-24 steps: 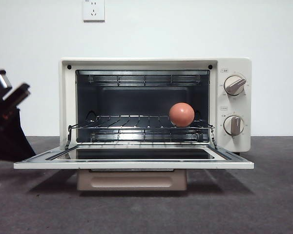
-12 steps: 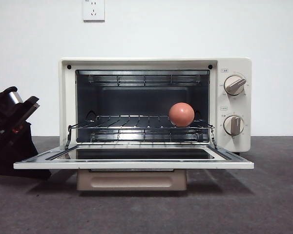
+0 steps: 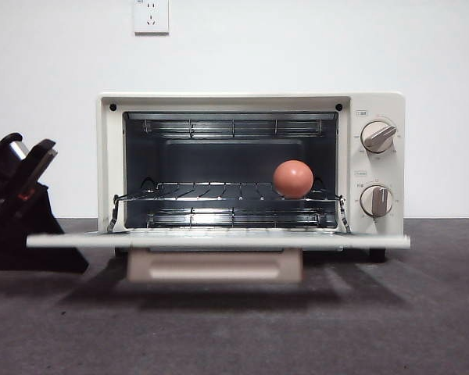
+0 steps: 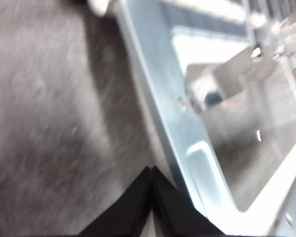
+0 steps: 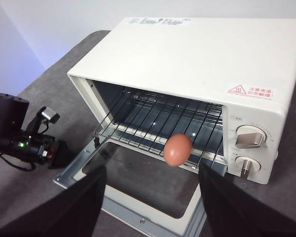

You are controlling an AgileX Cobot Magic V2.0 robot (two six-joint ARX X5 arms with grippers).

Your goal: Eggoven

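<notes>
A plain white wall (image 3: pixel 297 47) fills the background. A white power socket (image 3: pixel 151 16) sits high on it. Below lies a dark grey tabletop (image 3: pixel 234 328).

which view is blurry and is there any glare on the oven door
Left wrist view: blurred throughout, with bright glare washing out the open oven door next to the left gripper. Front view: sharp, with a soft shadow under the door on the table. Right wrist view: clear, egg crisp, no strong glare.
</notes>
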